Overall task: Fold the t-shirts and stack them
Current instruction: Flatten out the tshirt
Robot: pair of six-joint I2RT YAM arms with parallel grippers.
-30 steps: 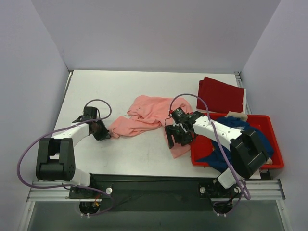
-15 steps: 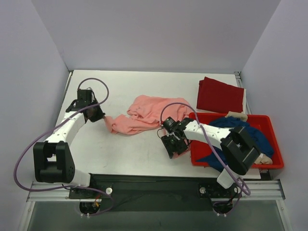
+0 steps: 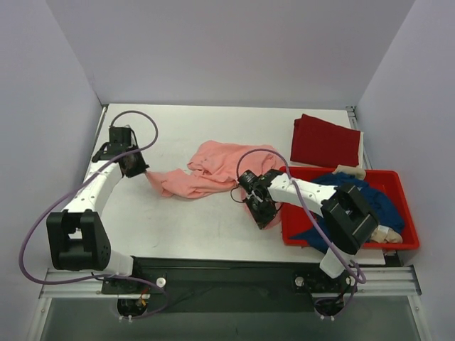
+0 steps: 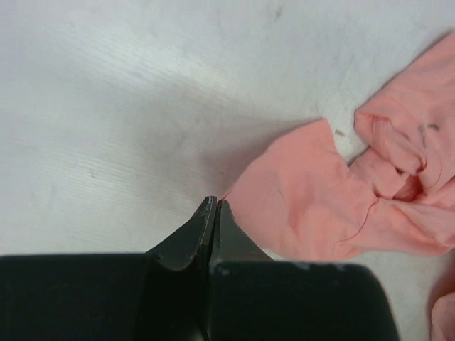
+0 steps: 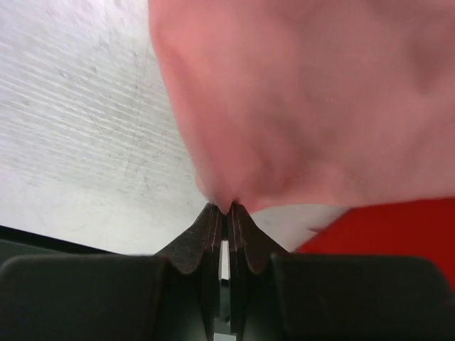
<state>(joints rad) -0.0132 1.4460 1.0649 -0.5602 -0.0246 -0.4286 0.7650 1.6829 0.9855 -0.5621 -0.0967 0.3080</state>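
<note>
Already done: the dark red t-shirt (image 3: 325,140) lies folded flat at the surface's far right corner, which I take to be the start of the stack.
In hand: the salmon-pink t-shirt (image 3: 213,169) lies crumpled mid-surface, not yet spread or folded.
Left gripper (image 3: 136,168): fingers pressed together on the pink shirt's left corner, toward the surface's left edge.
Right gripper (image 3: 264,211): fingers nipped tight on the shirt's near right corner, just beside the red tub (image 3: 341,244).
Left to do: the navy blue t-shirt (image 3: 380,197) is heaped inside the tub at the near right corner. It and the pink one both need folding and stacking, so I judge the task roughly a third through.
Surface: white tabletop (image 3: 178,227), faintly scuffed, with a metal rail (image 3: 213,284) along its near edge.
Room: plain pale walls (image 3: 227,50) close in on the left, far and right sides.
</note>
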